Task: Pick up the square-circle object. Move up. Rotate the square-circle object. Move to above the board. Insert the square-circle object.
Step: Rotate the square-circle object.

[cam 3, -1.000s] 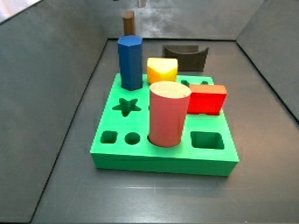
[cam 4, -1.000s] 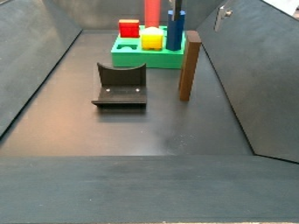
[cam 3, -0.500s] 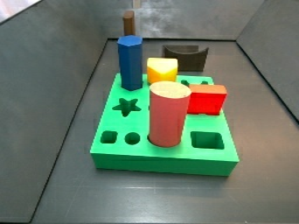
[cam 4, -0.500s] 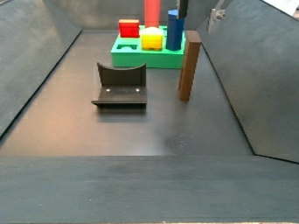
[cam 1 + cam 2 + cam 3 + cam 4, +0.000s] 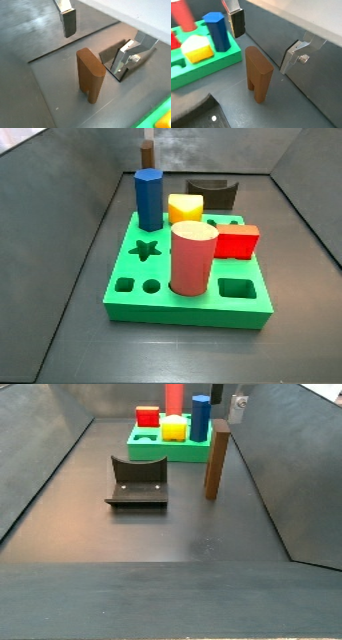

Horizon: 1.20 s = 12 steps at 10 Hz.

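Claw [image 5: 270,39] open, fingers either side above upright square-circle object [image 5: 258,76]; no contact. Board [image 5: 170,449] at 11 o'clock of it.

Side view: green board [image 5: 187,300] loaded with blocks, near centre of grey floor.
Blue prism [image 5: 148,198] far left; yellow block [image 5: 185,207] beside it; red cube [image 5: 238,241] right; pink-red cylinder [image 5: 193,258] near centre. Dark arch block [image 5: 213,194] behind board. Square-circle object [image 5: 146,155] partly visible behind the prism. Gripper not discernible.
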Motion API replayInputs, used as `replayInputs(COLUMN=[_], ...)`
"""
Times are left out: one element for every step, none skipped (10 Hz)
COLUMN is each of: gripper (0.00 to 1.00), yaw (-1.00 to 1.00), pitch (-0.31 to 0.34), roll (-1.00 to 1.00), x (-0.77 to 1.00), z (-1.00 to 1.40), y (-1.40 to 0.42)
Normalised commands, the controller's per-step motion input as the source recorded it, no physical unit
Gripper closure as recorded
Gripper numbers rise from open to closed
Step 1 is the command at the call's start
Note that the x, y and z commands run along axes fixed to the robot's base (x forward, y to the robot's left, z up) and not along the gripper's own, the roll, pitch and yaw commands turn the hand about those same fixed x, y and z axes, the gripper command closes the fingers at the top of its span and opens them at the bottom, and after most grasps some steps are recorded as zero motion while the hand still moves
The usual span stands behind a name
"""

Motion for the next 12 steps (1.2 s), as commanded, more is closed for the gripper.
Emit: replayInputs(gripper=[0.00,0.00,0.00,0.00,0.00,0.00,0.00,0.00,0.00,0.00,0.00,1.00], yaw=[-0.65,-0.41,-0.24,-0.12,-0.08,-0.05,-0.04,-0.04,-0.04,-0.03,-0.03,-0.03], pitch=[0.031,0.031,0.031,0.031,0.016,-0.009,-0.025,-0.034,-0.040,-0.040,-0.045,-0.043], roll=[0.04,0.04,0.04,0.04,0.04,0.04,0.04,0.04,0.04,0.04,0.04,0.04], x=[0.04,0.04,0.04,0.00,0.01,0.02,0.01,0.01,0.01,0.01,0.01,0.00], z=[-0.03,-0.02,-0.02,-1.00,-1.00,-1.00,-0.93,-0.77,-0.55,-0.39,-0.18,0.00], y=[0.02,0.02,0.02,0.00,0.00,0.00,0.00,0.00,0.01,0.01,0.01,0.00])
